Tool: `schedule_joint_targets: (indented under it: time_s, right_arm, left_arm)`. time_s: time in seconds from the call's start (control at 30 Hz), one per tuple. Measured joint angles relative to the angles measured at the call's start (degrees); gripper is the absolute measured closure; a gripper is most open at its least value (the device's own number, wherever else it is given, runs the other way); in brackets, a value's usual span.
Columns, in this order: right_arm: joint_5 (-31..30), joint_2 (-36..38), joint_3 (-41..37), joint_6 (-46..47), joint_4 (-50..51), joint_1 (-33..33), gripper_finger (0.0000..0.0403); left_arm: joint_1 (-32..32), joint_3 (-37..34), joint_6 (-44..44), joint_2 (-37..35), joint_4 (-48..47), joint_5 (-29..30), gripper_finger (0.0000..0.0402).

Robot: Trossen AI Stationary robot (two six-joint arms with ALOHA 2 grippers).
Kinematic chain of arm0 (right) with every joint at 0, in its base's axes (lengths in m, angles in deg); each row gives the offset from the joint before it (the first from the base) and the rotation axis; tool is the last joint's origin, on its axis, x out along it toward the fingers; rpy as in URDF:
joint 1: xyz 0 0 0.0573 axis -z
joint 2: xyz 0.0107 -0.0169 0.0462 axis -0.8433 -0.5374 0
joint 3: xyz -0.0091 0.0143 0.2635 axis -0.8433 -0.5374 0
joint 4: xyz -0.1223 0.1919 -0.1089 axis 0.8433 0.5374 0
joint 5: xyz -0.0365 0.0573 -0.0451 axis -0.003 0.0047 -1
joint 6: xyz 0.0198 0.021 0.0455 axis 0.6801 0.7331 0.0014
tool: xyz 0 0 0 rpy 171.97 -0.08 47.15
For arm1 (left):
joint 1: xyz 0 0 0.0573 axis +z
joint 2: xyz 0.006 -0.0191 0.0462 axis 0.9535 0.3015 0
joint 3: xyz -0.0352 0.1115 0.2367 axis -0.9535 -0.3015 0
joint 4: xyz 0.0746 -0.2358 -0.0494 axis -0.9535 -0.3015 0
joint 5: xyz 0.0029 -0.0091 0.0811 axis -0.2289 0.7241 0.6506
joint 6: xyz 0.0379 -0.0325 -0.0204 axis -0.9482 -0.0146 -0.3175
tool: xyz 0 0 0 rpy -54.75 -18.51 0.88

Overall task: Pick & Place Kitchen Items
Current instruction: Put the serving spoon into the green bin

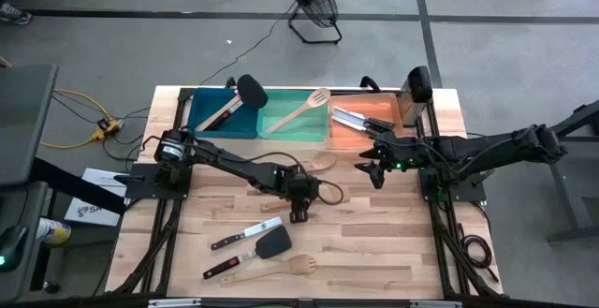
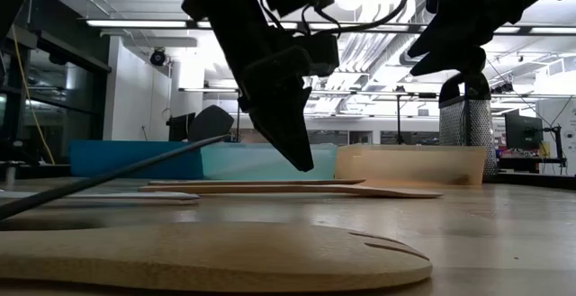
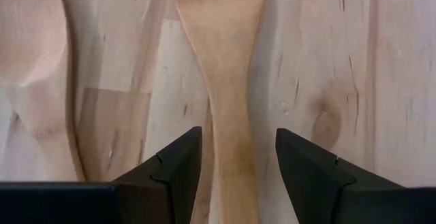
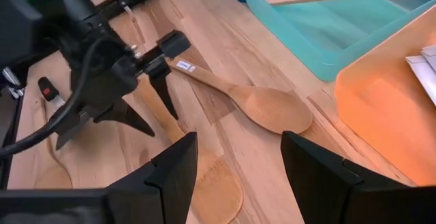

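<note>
**Left gripper poised over wooden spatula**

Table (image 1: 393, 252): three bins along the 12 o'clock edge, loose utensils at centre and toward 6 o'clock.
Left gripper (image 1: 299, 212) at table centre, pointing down, fingers (image 3: 178, 166) apart, holding nothing.
Spatula (image 3: 225, 81) flat on the wood directly beneath; handle between the fingers, long axis crosswise to the gap, so a straight descent likely suffices.
Right gripper (image 1: 374, 172) farther off near the orange bin (image 1: 402, 111), toward 2 o'clock, open, empty.
</note>
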Motion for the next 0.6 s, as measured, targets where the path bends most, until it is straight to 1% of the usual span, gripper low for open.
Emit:
schedule_joint_targets:
  time_s: [0.27,0.37,0.47,0.6]
  right_arm:
    - [0.0,0.0,0.0,-0.4,1.0,0.0,0.02]
    - [0.0,0.0,0.0,-0.4,1.6,0.0,0.02]
    - [0.0,0.0,0.0,-0.4,2.2,0.0,0.02]
    - [0.0,0.0,0.0,-0.4,2.5,0.0,0.02]
  left_arm:
    - [-0.1,0.0,0.0,1.2,-1.1,1.2,0.0219]
    - [-0.1,0.1,-0.2,1.4,0.3,1.2,0.0219]
    - [-0.2,0.0,-1.4,1.9,-0.6,0.6,0.0219]
    - [-0.2,0.2,-1.5,2.7,0.5,-0.3,0.0219]
